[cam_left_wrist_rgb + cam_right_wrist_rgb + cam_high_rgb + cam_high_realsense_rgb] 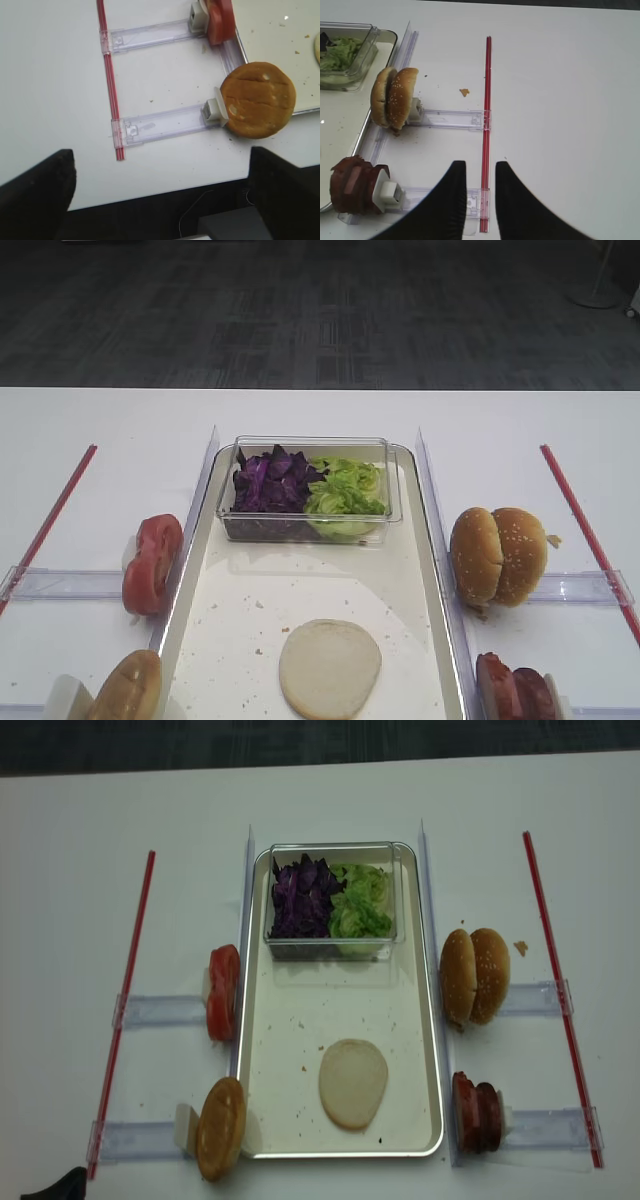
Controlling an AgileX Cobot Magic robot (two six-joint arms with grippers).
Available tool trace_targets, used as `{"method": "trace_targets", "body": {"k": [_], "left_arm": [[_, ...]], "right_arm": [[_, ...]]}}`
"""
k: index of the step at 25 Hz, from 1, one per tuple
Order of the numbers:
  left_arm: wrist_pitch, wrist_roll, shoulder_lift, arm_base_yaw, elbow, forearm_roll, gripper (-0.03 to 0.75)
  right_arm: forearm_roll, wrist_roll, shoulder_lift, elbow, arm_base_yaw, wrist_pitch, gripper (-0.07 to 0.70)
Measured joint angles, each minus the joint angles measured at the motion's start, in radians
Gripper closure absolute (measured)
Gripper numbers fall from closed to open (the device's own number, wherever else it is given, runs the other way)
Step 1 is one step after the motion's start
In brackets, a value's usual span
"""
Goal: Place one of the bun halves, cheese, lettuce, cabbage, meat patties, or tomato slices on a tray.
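Black fingers of the left gripper (160, 200) are spread wide at the table's near edge, holding nothing, just short of a tan bun half (258, 99) propped on edge against a clear holder. Dark fingers of the right gripper (481, 195) are parted narrowly over a red strip (486, 125), empty. One pale round bun half (353, 1083) is laid flat on the cream rimmed tray (300, 1020), bare surface between it and the clear box (332, 900) of purple cabbage (304, 898) and green lettuce (362, 902).
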Motion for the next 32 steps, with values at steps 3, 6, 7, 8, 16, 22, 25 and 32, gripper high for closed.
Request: {"method": "trace_targets", "body": {"k": [3,6,7,8,16,22,25,32], "left_arm": [[0.000,0.000,0.000,0.000,0.003,-0.007,0.076],[0.000,0.000,0.000,0.000,0.003,-0.007,0.076],[0.000,0.000,0.000,0.000,0.005,-0.007,0.076],[0.000,0.000,0.000,0.000,0.005,-0.007,0.076],[-0.015,0.000,0.000,0.000,0.016,-0.007,0.076],[-0.007,0.000,0.000,0.000,0.016,-0.007,0.076],[-0.007,0.000,0.000,0.000,0.016,-0.008,0.076],[-0.007,0.000,0.000,0.000,0.016,-0.013,0.076]], "right_arm": [[0.000,0.000,0.000,0.000,0.000,0.000,0.438],[0.000,0.000,0.000,0.000,0.000,0.000,0.438],[0.000,0.000,0.000,0.000,0.000,0.000,0.438],[0.000,0.000,0.000,0.000,0.000,0.000,0.438],[0.000,0.000,0.000,0.000,0.000,0.000,0.438],[0.000,0.000,0.000,0.000,0.000,0.000,0.438],[0.000,0.000,0.000,0.000,0.000,0.000,0.438],[0.000,0.000,0.000,0.000,0.000,0.000,0.438]]}}
